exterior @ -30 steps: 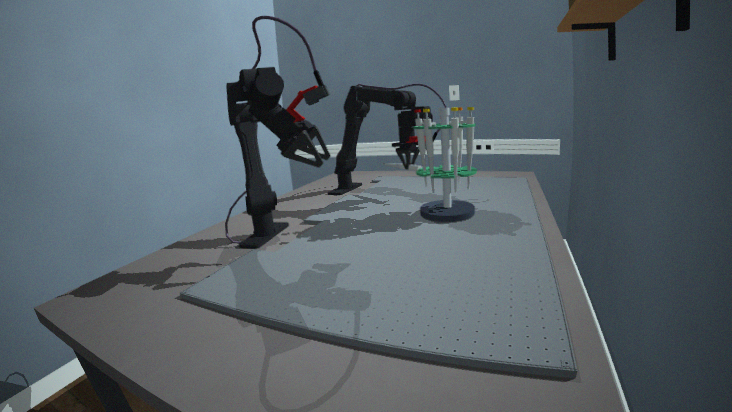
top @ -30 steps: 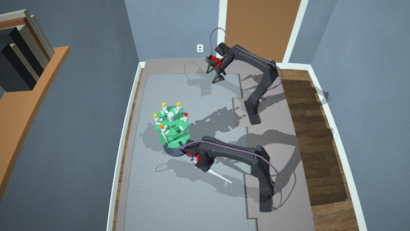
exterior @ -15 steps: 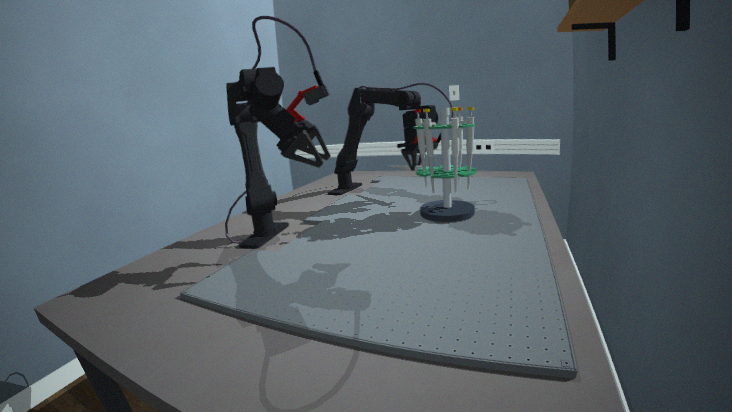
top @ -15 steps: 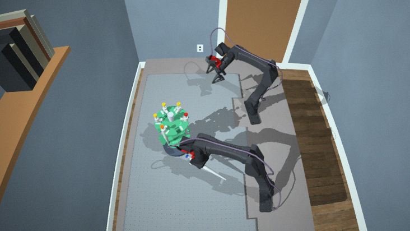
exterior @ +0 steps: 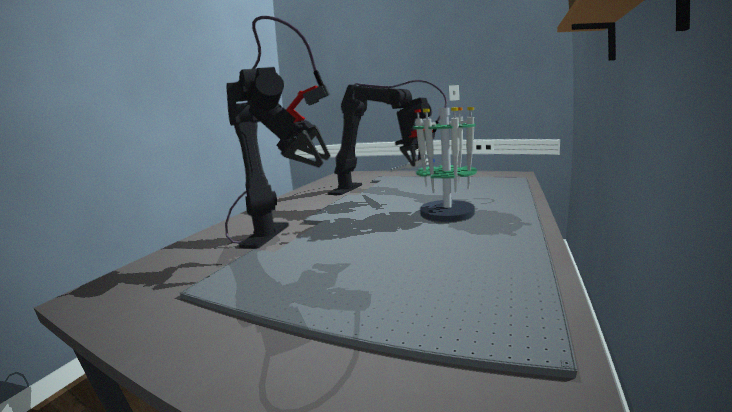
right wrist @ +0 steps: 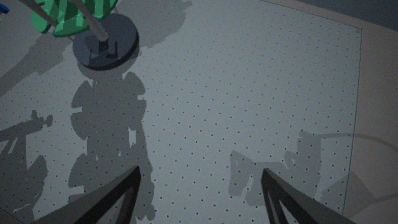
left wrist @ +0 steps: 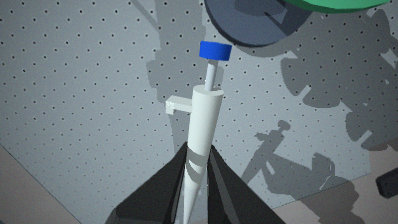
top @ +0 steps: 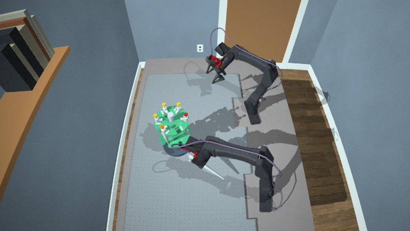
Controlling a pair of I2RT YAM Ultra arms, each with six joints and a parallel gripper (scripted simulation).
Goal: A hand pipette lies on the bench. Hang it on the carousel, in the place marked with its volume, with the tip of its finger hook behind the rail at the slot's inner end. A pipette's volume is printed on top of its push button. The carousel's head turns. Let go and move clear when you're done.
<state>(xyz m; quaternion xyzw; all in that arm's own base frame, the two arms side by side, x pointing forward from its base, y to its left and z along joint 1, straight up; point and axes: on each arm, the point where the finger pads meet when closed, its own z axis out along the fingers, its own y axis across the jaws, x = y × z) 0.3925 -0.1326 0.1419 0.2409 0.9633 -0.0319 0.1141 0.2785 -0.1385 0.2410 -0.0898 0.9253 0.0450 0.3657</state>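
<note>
Going left to right in the top view: first there's a wall shelf point(top: 59, 64) point(exterior: 604, 14) with some books on it. Next is the carousel point(top: 172, 131) point(exterior: 446, 153) point(left wrist: 245, 30) point(right wrist: 126, 45), upright on its round dark base, with pipettes already hanging around it. I can make out three yellow buttons, one orange and one red.

Just beside it is my left gripper point(top: 197, 160) point(exterior: 413, 162) point(left wrist: 198, 147), mostly closed and clamped on the hand pipette point(top: 213, 172) point(exterior: 402, 167) point(left wrist: 205, 115). So the pipette's up off the bench, lying nearly level, not on the carousel. Its blue push button point(top: 185, 152) point(exterior: 433, 160) point(left wrist: 215, 51) point(right wrist: 4, 9) is at the carousel end and the thin tip points away. The finger hook point(left wrist: 181, 104) sticks out sideways, touching nothing. Can't read the volume from here, sorry.

Furthest right is my right gripper point(top: 210, 77) point(exterior: 324, 161) point(right wrist: 200, 173), wide open, nothing in it, hanging above the bench well apart from the carousel.
</note>
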